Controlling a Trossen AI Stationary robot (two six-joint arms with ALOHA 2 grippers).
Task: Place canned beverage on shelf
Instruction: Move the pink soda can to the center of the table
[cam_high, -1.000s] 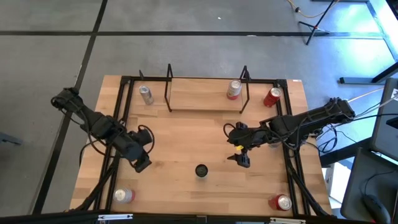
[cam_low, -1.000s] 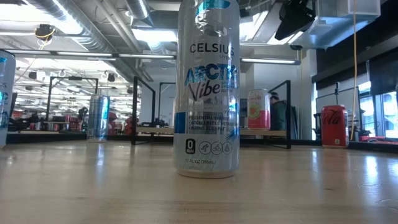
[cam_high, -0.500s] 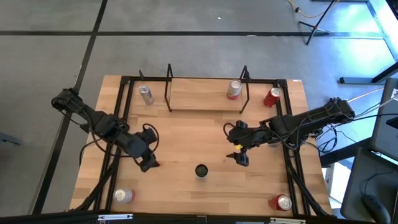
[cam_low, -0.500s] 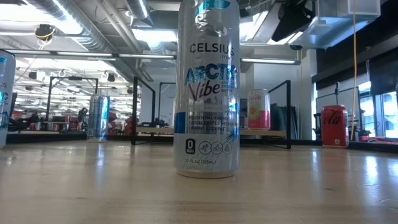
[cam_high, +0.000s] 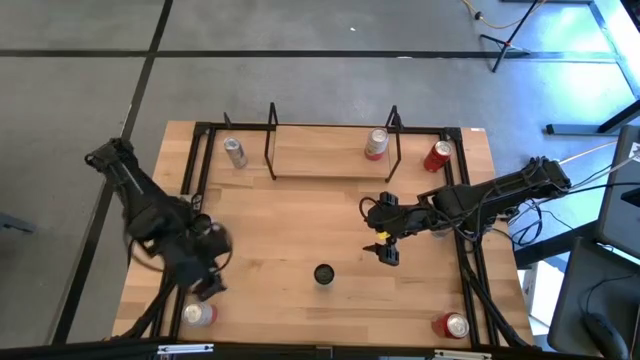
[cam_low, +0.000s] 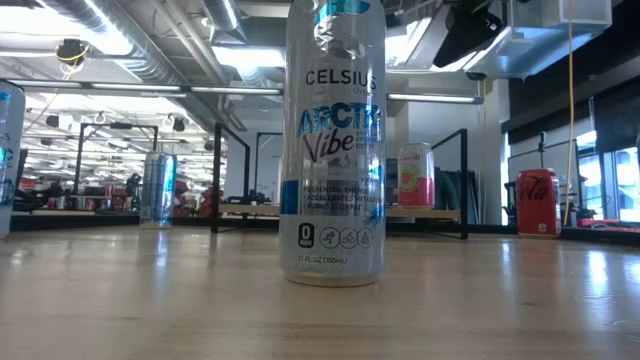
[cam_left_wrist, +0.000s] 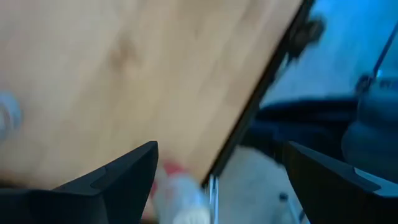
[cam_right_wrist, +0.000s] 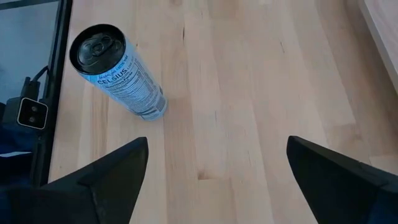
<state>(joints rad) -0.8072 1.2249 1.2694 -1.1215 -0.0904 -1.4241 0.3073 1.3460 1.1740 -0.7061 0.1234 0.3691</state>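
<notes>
Both arms hovering with nothing held; no can is going to the shelf yet.

Nearest, at six o'clock on the table, the tall Celsius can is standing upright and untouched. The right gripper is hanging just beside it at about three o'clock, fingers spread wide and empty. The left gripper is sitting over the seven o'clock corner, close to a red-and-silver can, its fingers also parted around nothing. Farther off, at twelve o'clock, the shelf is carrying one pink can at its right end, leaving free plank on the left. To do this well, I judge the gripper should be straddling the can's body squarely, closing low and lifting straight up, since a tall can is tipping easily.
</notes>
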